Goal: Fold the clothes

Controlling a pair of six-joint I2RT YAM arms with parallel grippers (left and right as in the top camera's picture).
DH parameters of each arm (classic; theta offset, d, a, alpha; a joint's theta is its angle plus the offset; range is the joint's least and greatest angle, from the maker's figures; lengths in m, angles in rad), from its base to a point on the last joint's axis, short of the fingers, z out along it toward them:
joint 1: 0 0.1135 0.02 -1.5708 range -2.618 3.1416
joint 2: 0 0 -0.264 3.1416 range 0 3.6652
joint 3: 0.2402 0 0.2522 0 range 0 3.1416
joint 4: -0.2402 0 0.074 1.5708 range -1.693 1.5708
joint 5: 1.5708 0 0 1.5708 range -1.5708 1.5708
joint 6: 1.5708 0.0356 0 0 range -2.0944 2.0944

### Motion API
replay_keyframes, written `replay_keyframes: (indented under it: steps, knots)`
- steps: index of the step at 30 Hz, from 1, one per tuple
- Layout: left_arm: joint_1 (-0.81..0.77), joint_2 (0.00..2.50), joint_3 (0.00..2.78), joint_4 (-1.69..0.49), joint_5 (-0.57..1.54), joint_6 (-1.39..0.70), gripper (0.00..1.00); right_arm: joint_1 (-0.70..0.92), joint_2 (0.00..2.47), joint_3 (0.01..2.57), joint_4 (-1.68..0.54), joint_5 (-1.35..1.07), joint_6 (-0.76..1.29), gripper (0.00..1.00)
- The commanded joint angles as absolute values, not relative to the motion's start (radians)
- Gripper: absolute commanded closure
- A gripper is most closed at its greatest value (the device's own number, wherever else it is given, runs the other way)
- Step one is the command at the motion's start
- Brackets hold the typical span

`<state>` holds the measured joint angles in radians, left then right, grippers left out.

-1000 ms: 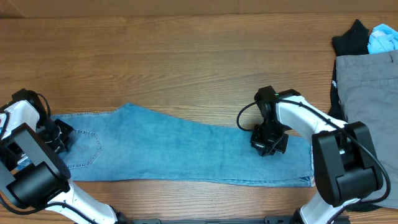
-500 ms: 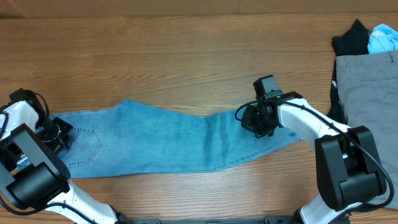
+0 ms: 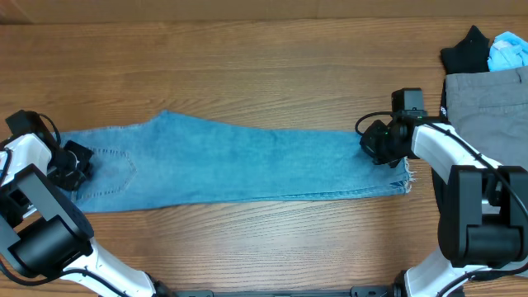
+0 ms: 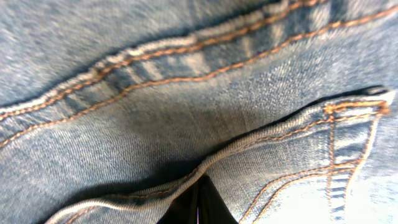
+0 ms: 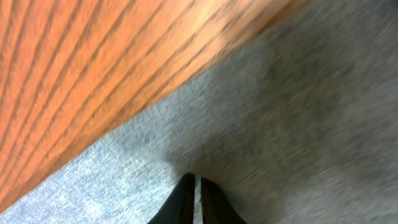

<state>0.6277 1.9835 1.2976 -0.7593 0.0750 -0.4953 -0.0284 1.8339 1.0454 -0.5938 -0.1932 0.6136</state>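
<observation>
The light blue jeans [image 3: 231, 165] lie stretched flat, left to right, across the wooden table, folded lengthwise. The waistband and a stitched back pocket are at the left, the frayed hems at the right. My left gripper [image 3: 68, 167] is shut on the jeans at the waistband end; the left wrist view shows its closed fingertips [image 4: 199, 208] under a denim seam [image 4: 186, 124]. My right gripper [image 3: 378, 147] is shut on the jeans near the hem end; the right wrist view shows its fingertips [image 5: 198, 202] pinching blurred denim [image 5: 280, 124].
Grey trousers [image 3: 491, 132] lie at the right edge of the table, with a black garment [image 3: 466, 49] and a light blue cloth [image 3: 507, 51] behind them. Bare wood table [image 3: 247, 74] runs along the far side.
My right gripper has pulled the leg end toward the far side of the table. The jeans have gone from slack and wrinkled to stretched straight. The left gripper shifted slightly.
</observation>
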Motion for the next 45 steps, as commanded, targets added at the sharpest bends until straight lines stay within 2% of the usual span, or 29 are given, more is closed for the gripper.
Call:
replay_keyframes:
  steps: [1, 5, 6, 9, 12, 20, 21, 22, 23, 24, 25, 28, 32, 38, 45]
  knots:
    - [0.617, 2.029, 1.286, -0.692, 0.128, -0.467, 0.96, -0.046, 1.864, 1.049, -0.580, -0.133, 0.595, 0.90]
    - [0.614, 2.029, 1.288, -0.671, 0.129, -0.468, 0.95, -0.046, 1.864, 1.049, -0.561, -0.133, 0.595, 0.89]
    - [0.613, 2.029, 1.288, -0.669, 0.128, -0.468, 0.90, -0.046, 1.864, 1.050, -0.555, -0.133, 0.594, 0.86]
    - [0.613, 2.029, 1.303, -0.694, 0.129, -0.467, 0.87, -0.046, 1.864, 1.079, -0.595, -0.127, 0.567, 0.82]
    - [0.613, 2.029, 1.354, -0.765, 0.131, -0.467, 0.67, -0.047, 1.864, 1.156, -0.688, -0.069, 0.568, 0.87]
    - [0.612, 2.024, 1.625, -1.048, 0.132, -0.464, 0.65, -0.053, 1.864, 1.546, -1.087, -0.019, 0.543, 0.68]
    - [0.612, 2.021, 1.661, -1.086, 0.134, -0.455, 0.63, -0.060, 1.864, 1.598, -1.146, -0.004, 0.543, 0.58]
    - [0.610, 2.019, 1.689, -1.119, 0.147, -0.443, 0.59, -0.071, 1.864, 1.643, -1.195, 0.006, 0.542, 0.32]
    - [0.608, 2.015, 1.713, -1.145, 0.173, -0.417, 0.40, -0.084, 1.864, 1.677, -1.241, 0.017, 0.542, 0.00]
    - [0.606, 2.011, 1.738, -1.175, 0.217, -0.380, 0.09, -0.101, 1.864, 1.705, -1.284, 0.031, 0.541, 0.00]
    - [0.604, 2.007, 1.753, -1.197, 0.260, -0.358, 0.00, -0.126, 1.864, 1.726, -1.320, 0.045, 0.525, 0.00]
    - [0.593, 1.993, 1.771, -1.230, 0.378, -0.295, 0.00, -0.197, 1.864, 1.729, -1.356, 0.043, 0.416, 0.00]
    - [0.539, 1.946, 1.771, -1.251, 0.391, -0.256, 0.00, -0.274, 1.864, 1.722, -1.391, -0.007, 0.343, 0.00]
    - [0.411, 1.858, 1.771, -1.345, 0.397, -0.249, 0.00, -0.282, 1.864, 1.601, -1.245, -0.204, 0.121, 0.00]
    - [0.238, 1.805, 1.770, -1.422, 0.337, -0.230, 0.00, -0.268, 1.864, 1.404, -1.113, -0.239, 0.100, 0.00]
